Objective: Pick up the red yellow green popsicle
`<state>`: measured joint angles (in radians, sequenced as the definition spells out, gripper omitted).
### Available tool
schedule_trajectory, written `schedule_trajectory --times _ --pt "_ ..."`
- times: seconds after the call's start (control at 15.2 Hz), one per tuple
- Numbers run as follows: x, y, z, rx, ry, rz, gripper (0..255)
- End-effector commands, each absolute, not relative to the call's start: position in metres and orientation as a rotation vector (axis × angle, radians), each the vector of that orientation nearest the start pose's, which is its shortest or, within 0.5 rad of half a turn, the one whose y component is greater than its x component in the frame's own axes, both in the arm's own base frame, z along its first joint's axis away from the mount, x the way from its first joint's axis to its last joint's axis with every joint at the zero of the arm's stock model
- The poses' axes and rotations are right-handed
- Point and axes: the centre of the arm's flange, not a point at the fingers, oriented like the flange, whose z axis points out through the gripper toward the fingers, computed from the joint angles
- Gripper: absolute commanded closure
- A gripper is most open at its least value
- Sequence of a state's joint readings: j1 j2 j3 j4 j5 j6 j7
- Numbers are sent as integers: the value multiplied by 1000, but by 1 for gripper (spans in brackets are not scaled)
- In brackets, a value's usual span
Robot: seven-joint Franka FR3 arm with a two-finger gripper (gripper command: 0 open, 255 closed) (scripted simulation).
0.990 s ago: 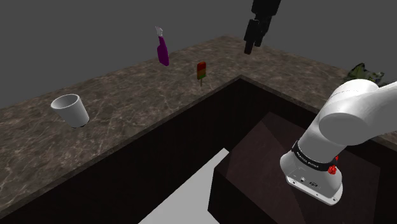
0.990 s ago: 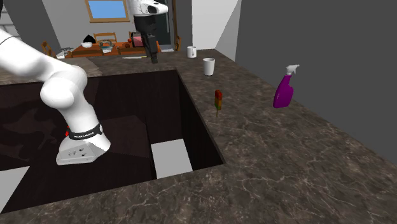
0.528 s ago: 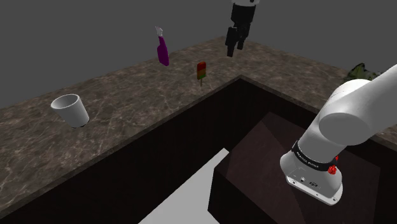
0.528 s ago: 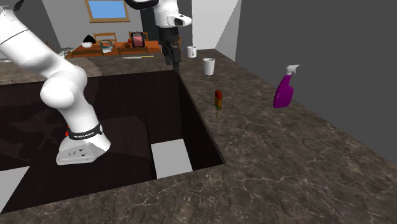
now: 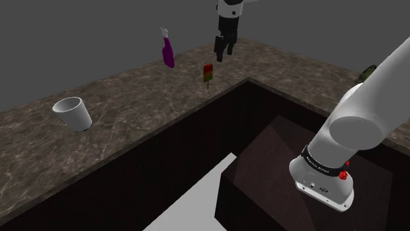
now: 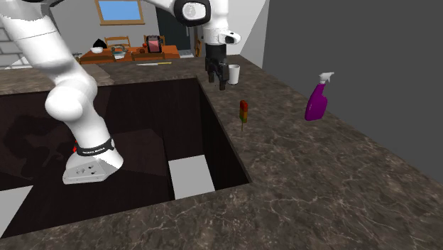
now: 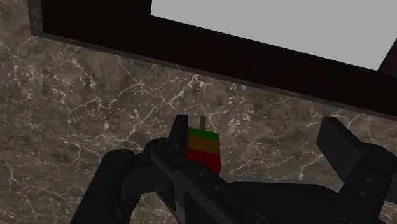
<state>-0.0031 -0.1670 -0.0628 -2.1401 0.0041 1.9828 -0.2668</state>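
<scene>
The popsicle [image 5: 208, 73], banded red, yellow and green on a small stick, stands upright on the dark marble counter [image 5: 131, 111] close to the edge of the sunken recess. It shows again in the second exterior view [image 6: 243, 111]. My black gripper [image 5: 222, 54] hangs open above it and slightly to the shoulder view's right, well clear of it [image 6: 221, 82]. In the wrist view the popsicle [image 7: 203, 149] sits below, close beside one finger, with the gripper [image 7: 261, 137] wide apart and nothing held.
A purple spray bottle [image 5: 168, 51] stands behind the popsicle. A white cup [image 5: 74, 113] sits far along the counter [image 6: 233, 74], a white mug [image 6: 214, 57] near it. The dark recess [image 5: 276, 144] holds my stand. A green object [image 5: 374, 73] lies at the right edge.
The gripper has swung to the shoulder view's left and lowered, from over the recess to above the popsicle. The popsicle, bottle and cup have not moved.
</scene>
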Motion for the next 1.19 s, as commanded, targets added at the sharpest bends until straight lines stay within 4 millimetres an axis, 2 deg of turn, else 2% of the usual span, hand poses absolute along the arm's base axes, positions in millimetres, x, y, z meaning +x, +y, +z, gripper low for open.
schedule_trajectory --times 0.0,0.59,1.12 --pt "525 -39 464 -3115 -323 -10 0" --pt "631 -50 409 -3119 -370 23 0" --pt "631 -50 369 -3119 -370 23 0"
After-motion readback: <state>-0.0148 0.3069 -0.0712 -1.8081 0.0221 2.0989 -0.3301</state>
